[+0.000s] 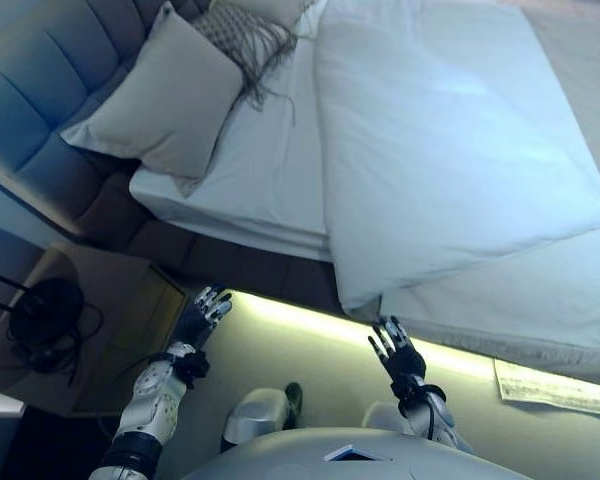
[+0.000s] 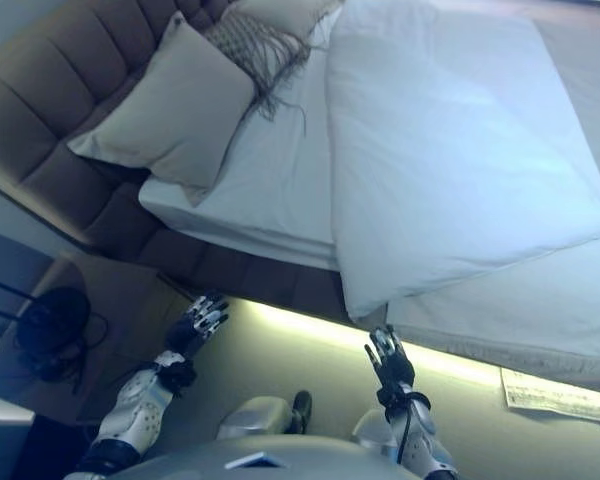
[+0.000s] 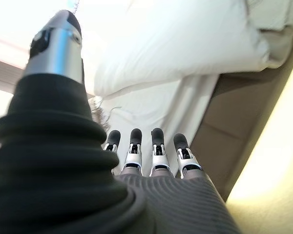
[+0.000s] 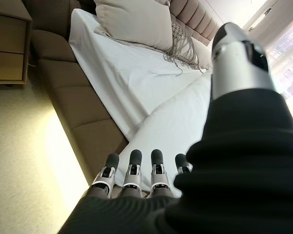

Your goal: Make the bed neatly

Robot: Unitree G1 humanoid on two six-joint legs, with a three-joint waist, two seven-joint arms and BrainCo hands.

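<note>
Left eye view: duvet [image 1: 450, 150] corner lies just ahead of right robot hand [image 1: 397, 352]; left robot hand [image 1: 200, 318] farther; both spread wide, empty

Nothing readable anywhere here tbh. The rug on the floor beside the bed [image 1: 280, 180] has a pattern, but way too small to tell if any of it is print.

The white duvet [image 1: 450, 150] lies folded back across the bed [image 1: 270, 170], its near corner overhanging the edge; a beige pillow [image 1: 170, 95] leans upright, seemingly against the headboard, far left.
</note>
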